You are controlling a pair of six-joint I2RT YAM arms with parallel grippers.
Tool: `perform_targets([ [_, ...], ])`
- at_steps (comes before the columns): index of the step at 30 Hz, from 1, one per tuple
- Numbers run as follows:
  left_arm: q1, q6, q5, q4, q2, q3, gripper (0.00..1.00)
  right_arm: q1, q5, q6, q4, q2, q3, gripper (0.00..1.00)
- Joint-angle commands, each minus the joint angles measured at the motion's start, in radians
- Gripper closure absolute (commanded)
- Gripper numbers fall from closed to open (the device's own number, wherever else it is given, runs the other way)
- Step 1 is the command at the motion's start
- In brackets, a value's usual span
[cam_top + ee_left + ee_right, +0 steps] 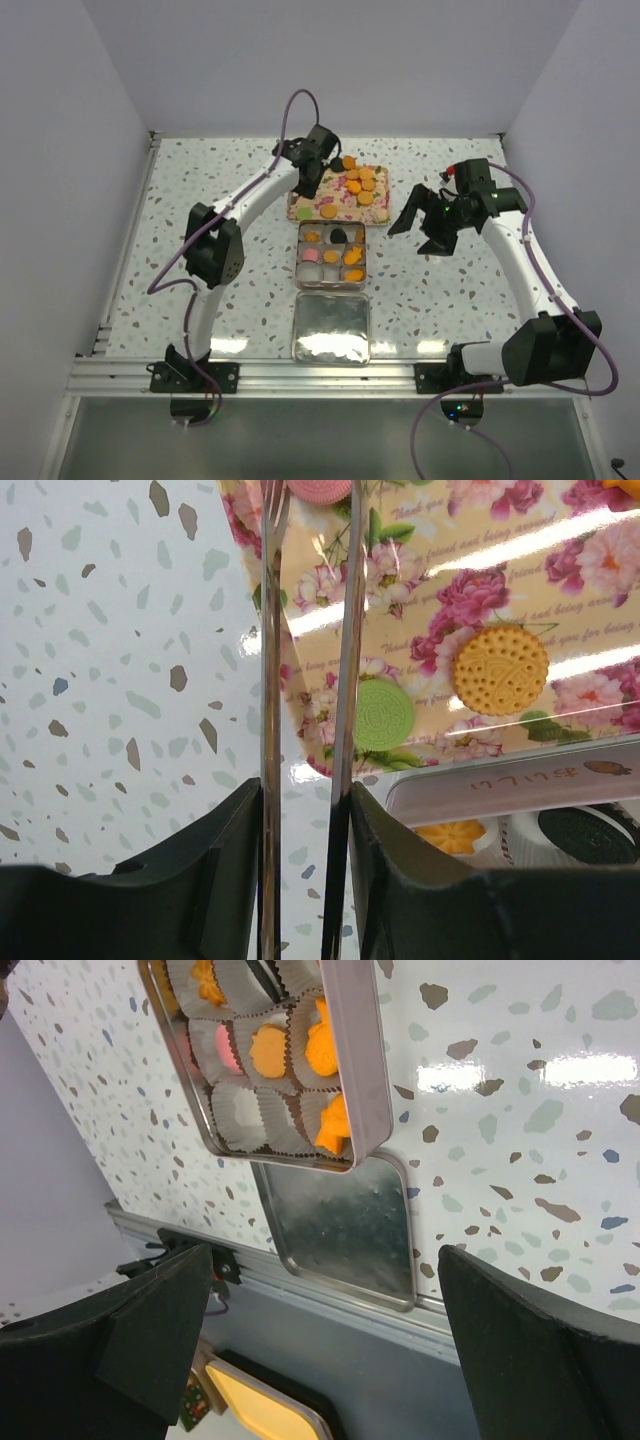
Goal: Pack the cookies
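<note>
Several cookies (357,183), mostly orange, lie on the floral tray (300,209). My left gripper (308,178) hangs over the tray's left end, shut on a pair of metal tongs (270,680). The tong blades stand slightly apart and their tips reach a pink cookie (320,488) at the top edge of the left wrist view. A green cookie (383,715) and an orange cookie (500,670) lie just right of the blades. The compartment tin (332,255) holds orange, pink and black cookies in paper cups. My right gripper (420,225) is open and empty, raised right of the tin.
The tin's lid (330,328) lies upside down in front of the tin, near the table's front rail; it also shows in the right wrist view (345,1220). The tin (365,1080) shows there too. White walls enclose the speckled table.
</note>
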Motion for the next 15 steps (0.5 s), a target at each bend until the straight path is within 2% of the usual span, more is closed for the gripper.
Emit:
perform_targets([
  [1, 0.009, 0.011, -0.009, 0.006, -0.026, 0.043, 0.66, -0.007, 0.0, -0.014, -0.007, -0.02, 0.013, 0.01],
  [7, 0.009, 0.001, -0.017, 0.014, -0.123, 0.04, 0.66, -0.007, -0.017, -0.002, -0.006, -0.035, 0.001, 0.01],
  [11, 0.01, 0.004, 0.012, 0.021, -0.245, -0.018, 0.67, -0.009, -0.034, 0.009, 0.0, -0.043, -0.005, 0.01],
  [15, 0.007, 0.039, 0.106, 0.072, -0.415, -0.226, 0.69, -0.009, -0.067, 0.029, 0.022, -0.038, -0.015, 0.01],
])
